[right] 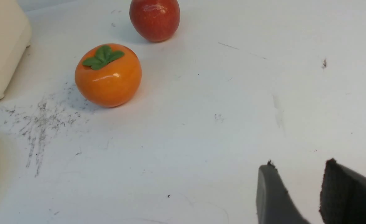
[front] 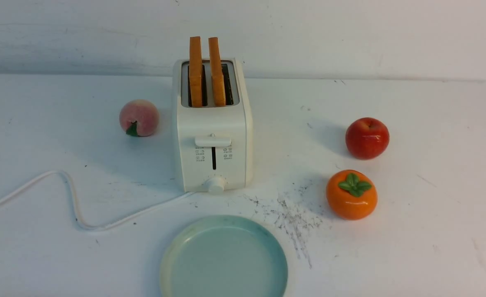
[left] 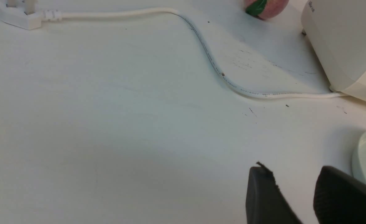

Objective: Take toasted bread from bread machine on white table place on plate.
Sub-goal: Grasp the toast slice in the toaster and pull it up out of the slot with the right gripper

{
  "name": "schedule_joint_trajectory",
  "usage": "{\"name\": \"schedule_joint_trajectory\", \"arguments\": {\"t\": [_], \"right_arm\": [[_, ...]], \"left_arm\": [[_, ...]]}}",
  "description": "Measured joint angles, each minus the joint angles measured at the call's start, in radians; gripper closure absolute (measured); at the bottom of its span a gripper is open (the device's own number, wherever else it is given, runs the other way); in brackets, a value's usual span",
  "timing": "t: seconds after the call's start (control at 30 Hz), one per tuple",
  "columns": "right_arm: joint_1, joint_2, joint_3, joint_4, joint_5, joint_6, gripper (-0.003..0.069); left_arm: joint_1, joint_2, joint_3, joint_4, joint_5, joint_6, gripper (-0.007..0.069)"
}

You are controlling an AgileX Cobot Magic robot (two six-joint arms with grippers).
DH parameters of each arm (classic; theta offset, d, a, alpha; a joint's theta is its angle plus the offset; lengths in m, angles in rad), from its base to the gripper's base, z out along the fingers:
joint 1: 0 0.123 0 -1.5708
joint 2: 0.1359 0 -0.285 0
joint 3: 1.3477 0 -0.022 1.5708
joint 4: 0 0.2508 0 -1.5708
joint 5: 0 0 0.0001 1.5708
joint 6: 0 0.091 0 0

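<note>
Though near bread machine, peach apart

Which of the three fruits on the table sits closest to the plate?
The orange persimmon with the green leafy cap, front right of the toaster. The red apple sits behind it, and the peach lies left of the toaster.

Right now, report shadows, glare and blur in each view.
Front view: soft, even light; cream-white boxy toaster and glossy red apple cast faint shadows toward the robot's left. Right wrist view: small glare streak on the shiny orange persimmon; right gripper dark, cropped. Left wrist view: no glare, thin white cord sharp, left gripper cropped.
</note>
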Motion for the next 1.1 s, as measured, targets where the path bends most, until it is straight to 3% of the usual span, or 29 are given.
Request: {"name": "schedule_joint_trajectory", "arguments": {"t": [0.73,0.8,0.87,0.9,0.97,1.1], "right_arm": [[0.000,0.000,0.001,-0.036,-0.009,-0.002,0.0419],[0.000,0.000,0.004,0.024,-0.025,0.056,0.0419],[0.000,0.000,0.012,0.228,-0.075,0.219,0.0419],[0.000,0.000,0.011,0.248,-0.079,0.234,0.0419],[0.000,0.000,0.012,0.466,-0.123,0.401,0.0419],[0.000,0.000,0.012,0.607,-0.143,0.482,0.0419]], "left_arm": [[0.000,0.000,0.000,0.000,0.000,0.000,0.0386],[0.000,0.000,0.000,0.000,0.000,0.000,0.0386],[0.000,0.000,0.000,0.000,0.000,0.000,0.0386],[0.000,0.000,0.000,0.000,0.000,0.000,0.0386],[0.000,0.000,0.000,-0.005,-0.002,0.000,0.0386],[0.000,0.000,0.000,-0.027,-0.013,0.000,0.0386]]}}
